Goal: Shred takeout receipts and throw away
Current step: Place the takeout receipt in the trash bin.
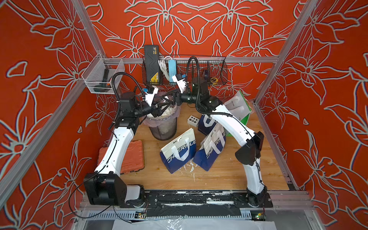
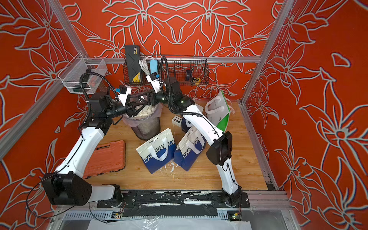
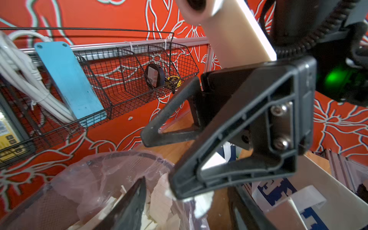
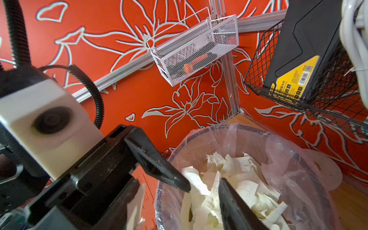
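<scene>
In a top view we see the torn takeout receipts (image 1: 168, 112) piled in a lined mesh bin (image 1: 163, 129). Left wrist view: the right gripper (image 3: 161, 164), jaws spread. Right wrist view: the left gripper (image 4: 161, 188), also spread, just above that pile.

You can read CHERRUL on the left bag (image 1: 175, 159) and CHERR on the right bag (image 1: 209, 157). The box's (image 4: 304, 39) yellow label (image 4: 292, 79) is too small to read.

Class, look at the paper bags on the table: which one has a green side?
The rearmost bag, at the far right: white face, green side. The other bags are blue and white.
</scene>
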You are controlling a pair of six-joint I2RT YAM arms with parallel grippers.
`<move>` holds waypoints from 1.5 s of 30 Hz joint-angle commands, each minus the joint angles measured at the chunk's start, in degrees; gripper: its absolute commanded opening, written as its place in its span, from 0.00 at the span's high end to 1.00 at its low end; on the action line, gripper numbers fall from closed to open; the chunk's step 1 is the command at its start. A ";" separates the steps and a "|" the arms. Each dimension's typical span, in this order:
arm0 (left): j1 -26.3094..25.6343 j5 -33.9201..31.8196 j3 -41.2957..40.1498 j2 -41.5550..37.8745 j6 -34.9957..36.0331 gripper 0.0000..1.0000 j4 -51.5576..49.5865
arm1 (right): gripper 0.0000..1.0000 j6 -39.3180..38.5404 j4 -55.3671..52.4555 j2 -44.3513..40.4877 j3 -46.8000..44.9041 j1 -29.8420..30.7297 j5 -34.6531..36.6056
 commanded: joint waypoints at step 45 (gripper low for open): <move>-4.37 -18.90 8.96 2.64 12.63 0.29 -24.73 | 0.36 -18.39 -15.18 -2.54 3.19 0.42 14.94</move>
